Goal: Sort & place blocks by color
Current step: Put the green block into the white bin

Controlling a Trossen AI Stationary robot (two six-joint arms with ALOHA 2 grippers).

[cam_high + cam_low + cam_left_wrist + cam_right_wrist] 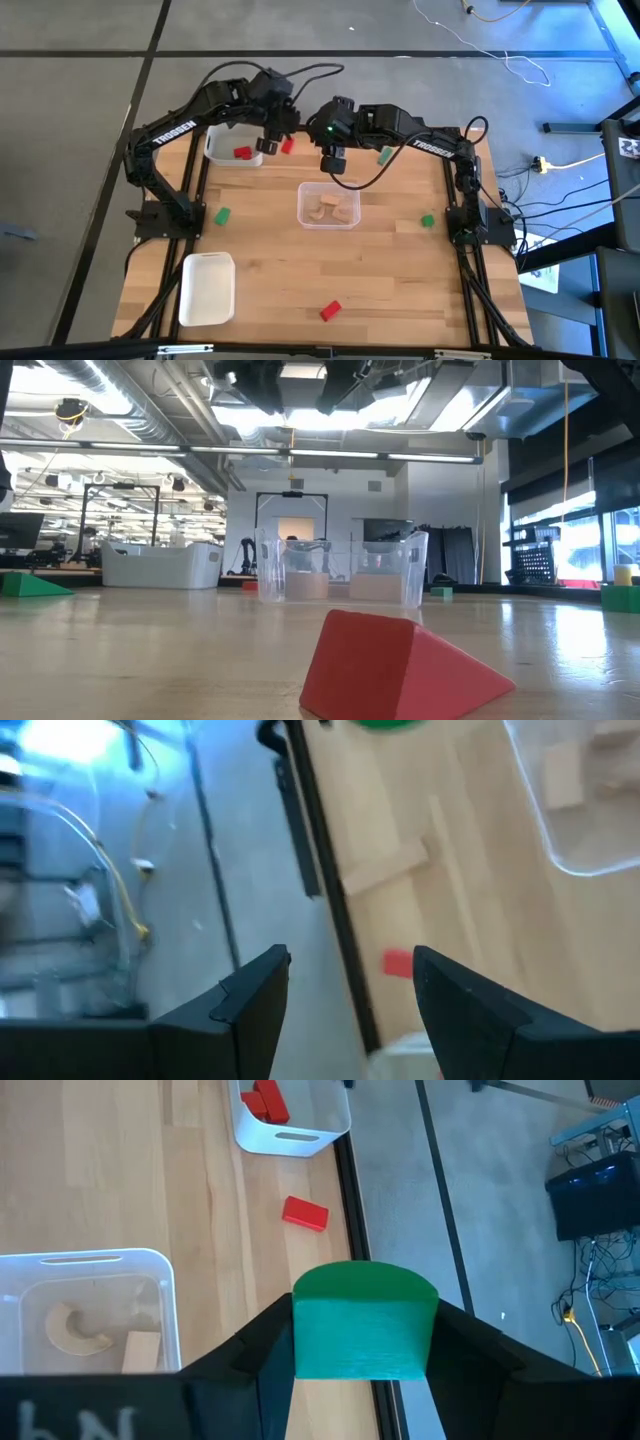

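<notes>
Clear tray (329, 207) at mid-tabletop (400, 280) holds light-wood blocks (332, 206). Right hand (333, 163), just beyond the tray, clenched on a green block (365, 1322). Left hand (272, 147), farther beyond, released and empty. Red block (330, 310) lies on the tray's near side; white tray (232, 145) holds two other red blocks (243, 153).
</notes>
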